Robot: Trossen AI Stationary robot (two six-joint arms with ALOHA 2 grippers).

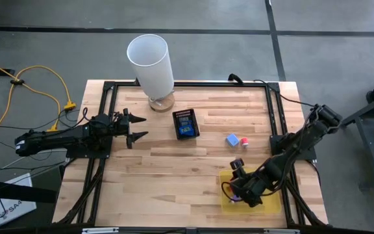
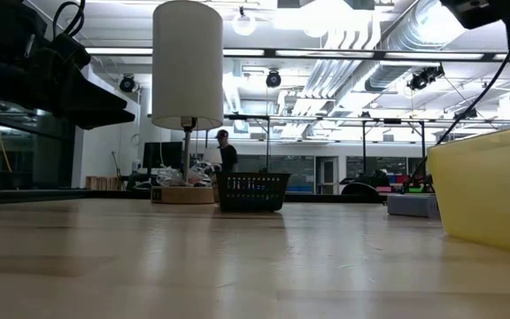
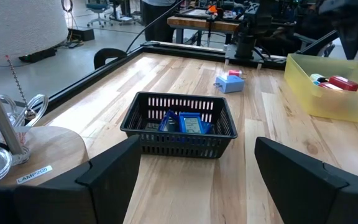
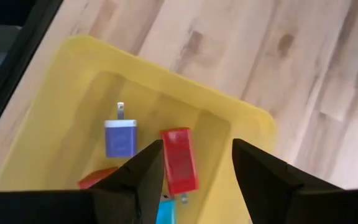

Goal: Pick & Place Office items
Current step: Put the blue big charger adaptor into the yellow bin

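Note:
My right gripper (image 1: 237, 187) hangs open over the yellow tray (image 1: 270, 203) at the table's near right, pointing steeply down. In the tray lie a red block (image 4: 180, 160), a purple block with prongs (image 4: 120, 138), another red piece (image 4: 97, 178) and a pale blue piece (image 4: 165, 213). The red block shows between my fingers without touching them. A pale blue block (image 1: 232, 139) and a small red piece (image 1: 244, 142) rest on the wood mid-right. My left gripper (image 1: 137, 129) waits open at the left, facing the black mesh basket (image 3: 179, 124), which holds blue items (image 3: 190, 124).
A white lamp (image 1: 150, 62) on a round wooden base stands at the far middle of the table. A black frame (image 1: 273, 110) runs around the tabletop. Bare wood lies between the basket and the tray. A person (image 2: 227, 151) stands far back in the room.

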